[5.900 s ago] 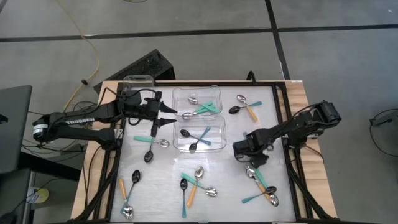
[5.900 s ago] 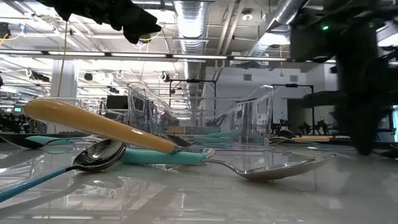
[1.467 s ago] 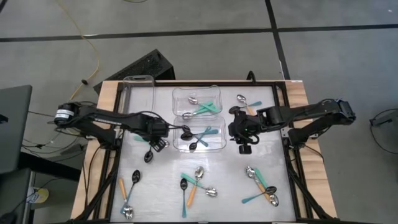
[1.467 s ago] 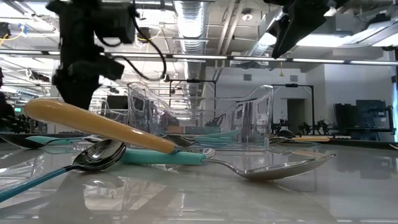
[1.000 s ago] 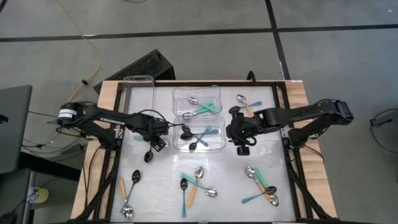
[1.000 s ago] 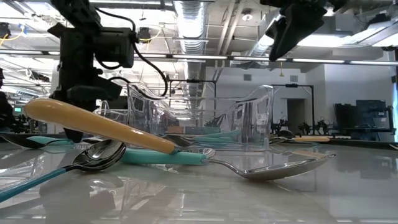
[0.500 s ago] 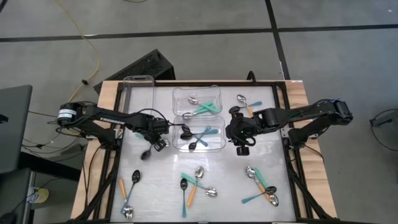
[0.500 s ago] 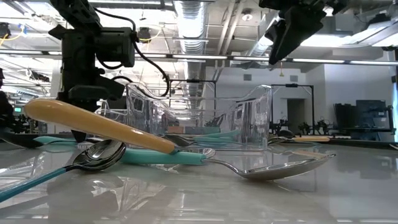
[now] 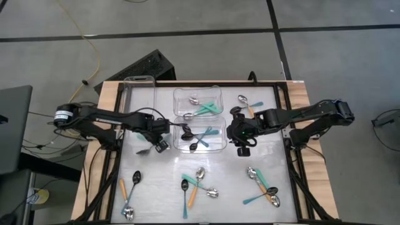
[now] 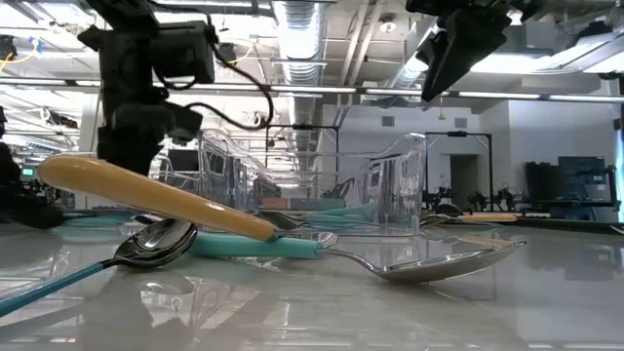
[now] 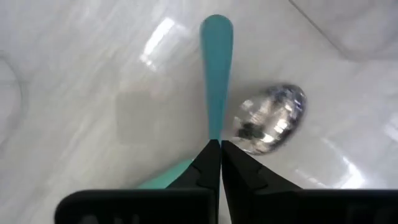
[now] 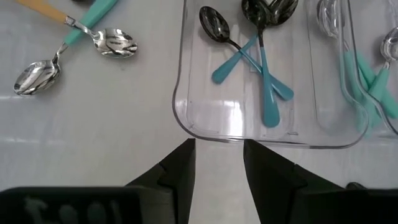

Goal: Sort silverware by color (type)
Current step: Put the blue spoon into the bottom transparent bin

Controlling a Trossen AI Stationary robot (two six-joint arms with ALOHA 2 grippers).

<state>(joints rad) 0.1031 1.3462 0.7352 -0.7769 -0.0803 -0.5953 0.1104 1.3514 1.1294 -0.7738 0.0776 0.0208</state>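
Note:
My left gripper (image 9: 157, 145) (image 11: 216, 163) is shut on a teal-handled spoon (image 11: 216, 74), left of the near clear tub (image 9: 201, 134); its bowl is hidden behind the fingers. A silver-bowled spoon (image 11: 267, 118) lies on the table beneath it. My right gripper (image 9: 241, 134) (image 12: 219, 174) hangs open above the table, right of the near tub, with nothing between its fingers. The near tub holds black-bowled teal spoons (image 12: 249, 43). The far tub (image 9: 197, 100) holds silver-bowled teal spoons. My left gripper pinches the spoon's teal handle (image 11: 215, 134) between its two fingertips, partway along it. The fingers come from above and point down. The handle's free end (image 11: 216, 28) sticks out beyond them. The spoon looks raised off the table.
A third clear tub (image 9: 139, 84) stands at the far left corner. Loose spoons lie near the front middle (image 9: 197, 184), front right (image 9: 262, 187), front left (image 9: 130, 194) and far right (image 9: 247, 106). A black frame (image 9: 289, 144) edges the table.
My left gripper has shut on the teal handle and then risen a little. The spoon's black bowl has left its place on the table and moved with the gripper toward the left.

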